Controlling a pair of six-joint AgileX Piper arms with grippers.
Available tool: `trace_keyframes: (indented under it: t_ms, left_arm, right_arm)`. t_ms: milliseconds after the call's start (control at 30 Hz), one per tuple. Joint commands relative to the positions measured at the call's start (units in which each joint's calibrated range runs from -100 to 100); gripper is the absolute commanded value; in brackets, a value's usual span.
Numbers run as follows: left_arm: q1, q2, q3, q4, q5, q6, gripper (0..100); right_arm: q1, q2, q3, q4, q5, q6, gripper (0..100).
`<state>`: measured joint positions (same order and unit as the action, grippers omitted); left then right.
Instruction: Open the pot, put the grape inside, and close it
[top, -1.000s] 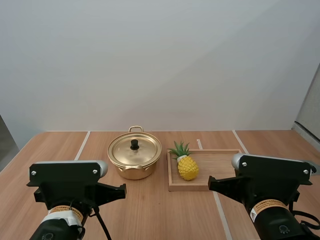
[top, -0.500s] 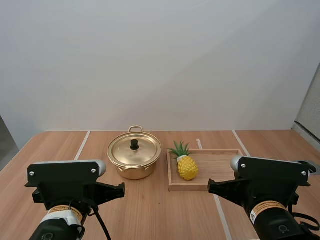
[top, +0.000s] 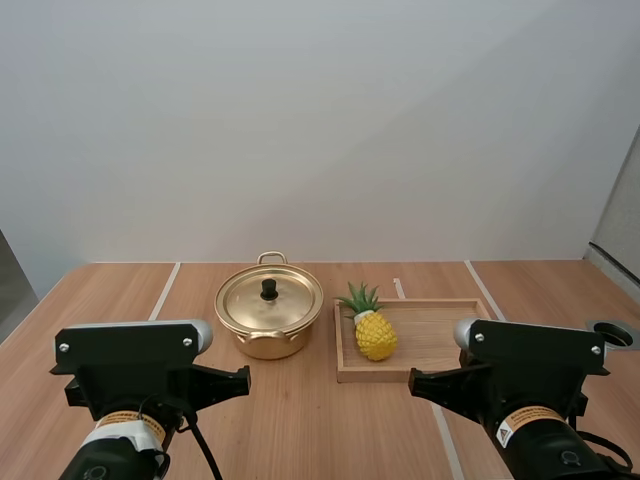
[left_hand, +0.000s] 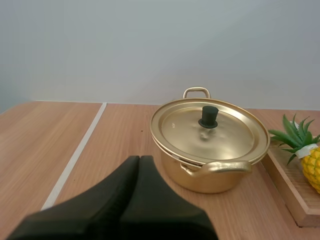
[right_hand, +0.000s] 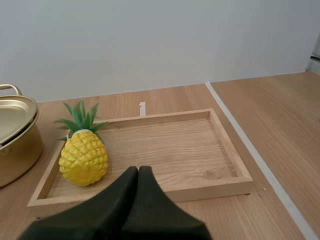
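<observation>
Round gold metal pot (top: 268, 342), matching lid (top: 292, 303) with black knob seated on it, stands on the light wooden table (top: 300, 420) just beside a shallow rectangular wooden tray (top: 440, 335). Yellow toy pineapple with green leaves (top: 375, 335) sits in the tray's end nearest the pot. Left gripper (left_hand: 139, 159) faces the pot and right gripper (right_hand: 138, 170) faces the tray, each clear of them, with its black fingers pressed together as one wedge, holding nothing.
</observation>
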<state>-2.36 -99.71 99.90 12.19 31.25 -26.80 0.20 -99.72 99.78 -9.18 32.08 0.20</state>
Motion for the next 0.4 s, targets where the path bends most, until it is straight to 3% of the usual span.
trace_keyframes:
  t_ms: [0,167,367]
  left_arm:
    - [0.13,-0.3,0.1,-0.4,-0.6,-0.4,0]
    - [0.13,-0.3,0.1,-0.4,-0.6,-0.4,0]
    - [0.13,-0.3,0.1,-0.4,-0.6,-0.4,0]
  right_arm:
    - [0.1,-0.3,0.2,2.5,-0.3,-3.0,0]
    - [0.1,-0.3,0.2,7.5,-0.8,-5.7,0]
    - [0.1,-0.3,0.2,8.1,-0.8,-5.7,0]
